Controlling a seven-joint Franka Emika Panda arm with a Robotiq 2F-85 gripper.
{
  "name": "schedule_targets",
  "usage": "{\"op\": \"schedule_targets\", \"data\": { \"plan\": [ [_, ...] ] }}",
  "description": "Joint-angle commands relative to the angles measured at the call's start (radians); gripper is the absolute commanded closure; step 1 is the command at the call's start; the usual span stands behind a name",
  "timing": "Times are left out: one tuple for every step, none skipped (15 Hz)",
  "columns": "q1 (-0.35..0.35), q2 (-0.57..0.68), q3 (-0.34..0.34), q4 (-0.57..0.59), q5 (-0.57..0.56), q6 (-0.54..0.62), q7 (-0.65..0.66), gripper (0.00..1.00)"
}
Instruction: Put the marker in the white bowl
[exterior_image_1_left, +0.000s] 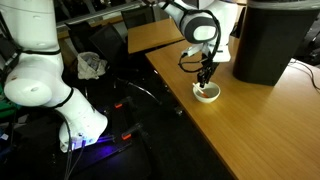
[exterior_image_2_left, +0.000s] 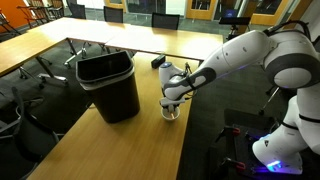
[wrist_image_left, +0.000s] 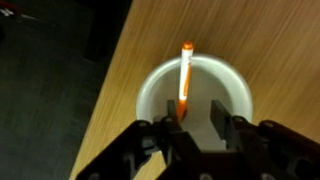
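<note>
In the wrist view the orange-red marker (wrist_image_left: 185, 75) lies slanted inside the white bowl (wrist_image_left: 235, 85), with its far tip on the rim. My gripper (wrist_image_left: 197, 115) hangs right above the bowl with its fingers apart. The marker's near end sits against the inner side of the left finger and is not clamped. In both exterior views the gripper (exterior_image_1_left: 205, 80) (exterior_image_2_left: 170, 100) is directly over the small bowl (exterior_image_1_left: 207, 96) (exterior_image_2_left: 171, 112) near the table edge. The marker is small but can be made out in the first of them.
A big black bin (exterior_image_2_left: 108, 82) (exterior_image_1_left: 270, 40) stands on the wooden table (exterior_image_2_left: 120, 140) close beside the bowl. The table edge runs just next to the bowl, with dark floor and cables (exterior_image_1_left: 130, 100) below. Chairs and more tables stand behind.
</note>
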Motion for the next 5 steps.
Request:
{"op": "schedule_targets", "data": {
  "plan": [
    [0.083, -0.137, -0.046, -0.097, -0.178, 0.048, 0.019, 0.25],
    [0.104, -0.176, -0.052, -0.110, -0.250, 0.026, 0.027, 0.18],
    [0.117, -0.221, -0.046, -0.127, -0.314, 0.010, 0.022, 0.10],
    [0.126, -0.261, -0.038, -0.144, -0.380, -0.002, 0.020, 0.03],
    [0.134, -0.285, -0.032, -0.142, -0.437, -0.057, 0.055, 0.00]
  ]
}}
